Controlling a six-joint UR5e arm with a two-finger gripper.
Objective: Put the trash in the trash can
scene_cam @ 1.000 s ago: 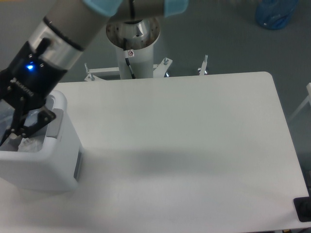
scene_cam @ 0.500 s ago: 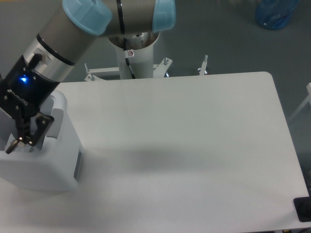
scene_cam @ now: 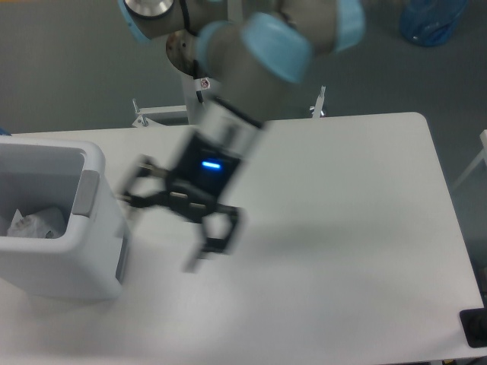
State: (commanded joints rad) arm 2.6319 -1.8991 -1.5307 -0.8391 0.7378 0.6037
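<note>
at the left edge of the white bench (scene_cam: 342, 213) stands the large white boxy plastic trash can (scene_cam: 91, 251) with grey rectangular patches on its side, and inside it lies a crumpled white paper wad (scene_cam: 34, 223), resting low against the near wall. no bottle shows anywhere on the bench; whether it sits deeper in the can, hidden by the wall, i cannot tell.

over the bench just right of the can hangs the black two-finger gripper (scene_cam: 171, 220), blurred by motion, its fingers spread wide with nothing between them. a blue light glows on its body.

judging by looks, the paper wad is very light and soft, would crush further under a squeeze, and is best pinched across its bulkiest middle. a crushed bottle would be light too, but slick and springy, so a hold across its flattened waist seems safest.

no brand or writing can be read: a small round sticker on the white arm pedestal (scene_cam: 207, 76) behind the bench is too small to make out.
</note>
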